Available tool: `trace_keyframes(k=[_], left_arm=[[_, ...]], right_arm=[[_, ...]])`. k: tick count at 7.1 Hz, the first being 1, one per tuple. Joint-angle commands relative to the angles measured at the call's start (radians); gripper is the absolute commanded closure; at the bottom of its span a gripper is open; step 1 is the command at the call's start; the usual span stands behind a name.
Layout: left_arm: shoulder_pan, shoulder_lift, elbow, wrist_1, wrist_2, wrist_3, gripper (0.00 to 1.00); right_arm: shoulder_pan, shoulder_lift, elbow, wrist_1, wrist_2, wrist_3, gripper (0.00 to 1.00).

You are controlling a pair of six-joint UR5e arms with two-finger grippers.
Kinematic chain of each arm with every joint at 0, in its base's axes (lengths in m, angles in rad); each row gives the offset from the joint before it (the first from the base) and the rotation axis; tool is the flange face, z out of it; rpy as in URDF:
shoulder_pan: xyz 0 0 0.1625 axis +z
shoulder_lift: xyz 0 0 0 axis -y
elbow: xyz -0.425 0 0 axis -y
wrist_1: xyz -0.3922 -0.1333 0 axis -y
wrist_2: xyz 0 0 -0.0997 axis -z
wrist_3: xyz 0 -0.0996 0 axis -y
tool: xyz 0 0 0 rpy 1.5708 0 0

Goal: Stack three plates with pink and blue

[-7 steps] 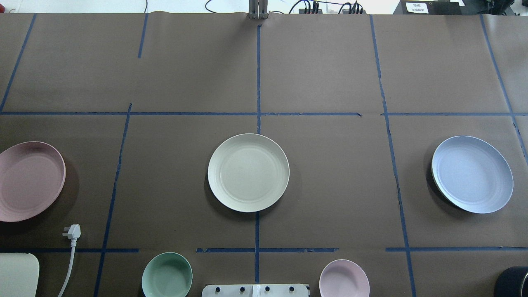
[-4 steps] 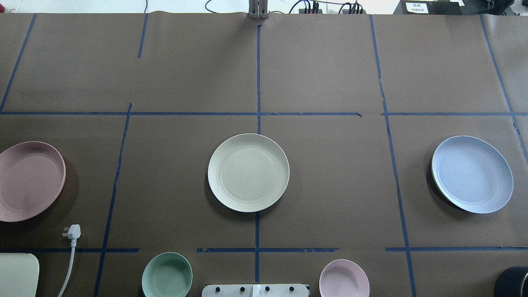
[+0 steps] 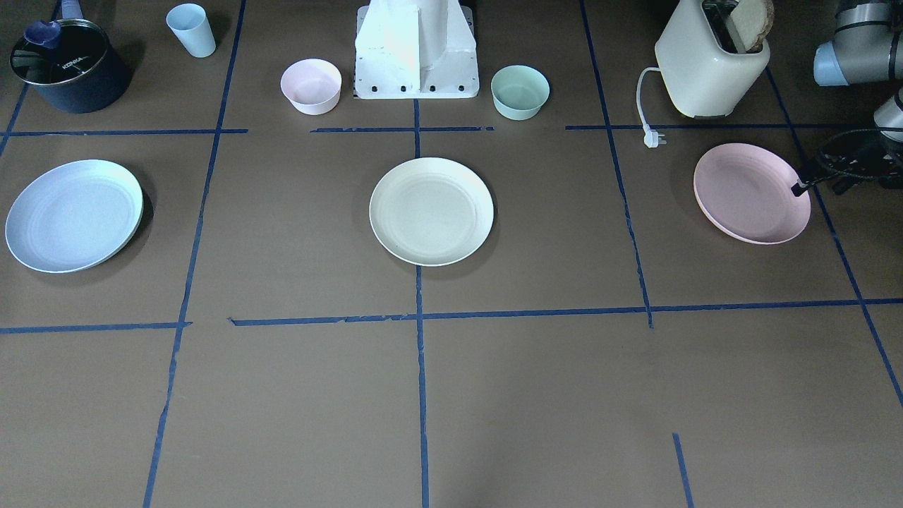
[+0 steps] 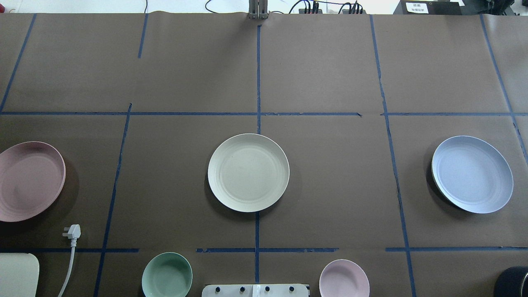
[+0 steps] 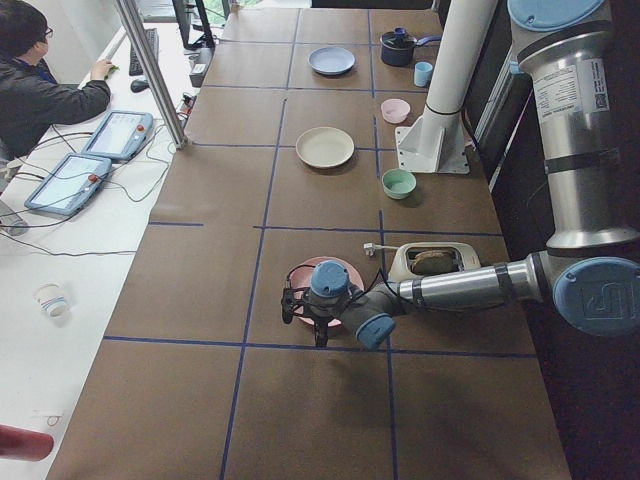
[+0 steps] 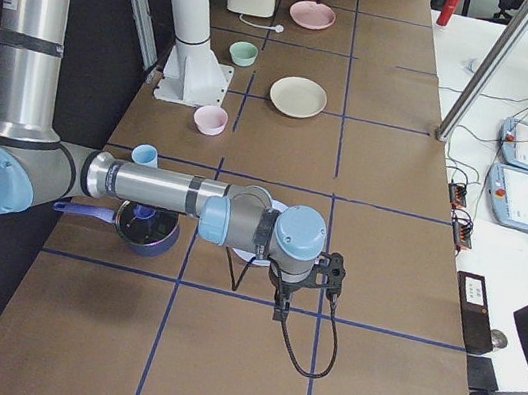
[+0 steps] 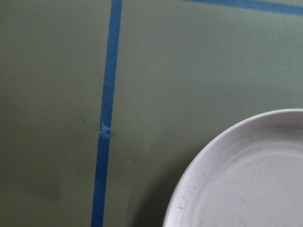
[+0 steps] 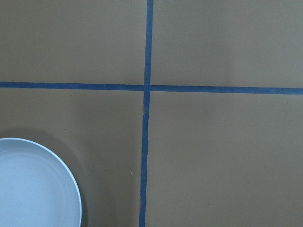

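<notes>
Three plates lie well apart in a row on the brown desk (image 4: pixel 330 62): cream plate (image 3: pixel 431 211) at centre, pink plate (image 3: pixel 751 202) toward the robot's left, blue plate (image 3: pixel 73 214) toward its right. The left pincer (image 3: pixel 799 188) hangs at the pink plate's outer rim and the right pincer (image 6: pixel 278 307) near the blue plate; both are wide open.

Robot lab: tape-gridded table (image 4: pixel 321 74), teach pendants (image 5: pixel 118 135)
</notes>
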Motion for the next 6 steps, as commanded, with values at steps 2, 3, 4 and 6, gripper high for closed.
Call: trace_keyframes(k=[2, 3, 4, 6], left_arm=[[0.035, -0.003, 0.011, -0.005, 0.004, -0.001, 0.05], [0.035, -0.003, 0.011, -0.006, 0.002, 0.001, 0.40], [0.035, -0.006, 0.011, -0.006, 0.002, 0.004, 0.66], [0.037, -0.017, 0.008, -0.003, -0.006, 0.002, 0.94]], right_arm=[[0.000, 0.000, 0.002, 0.000, 0.001, -0.001, 0.00], [0.000, 0.000, 0.009, 0.000, 0.001, -0.001, 0.00], [0.000, 0.000, 0.012, 0.000, 0.001, -0.001, 0.00], [0.000, 0.002, 0.014, 0.000, 0.001, 0.003, 0.00]])
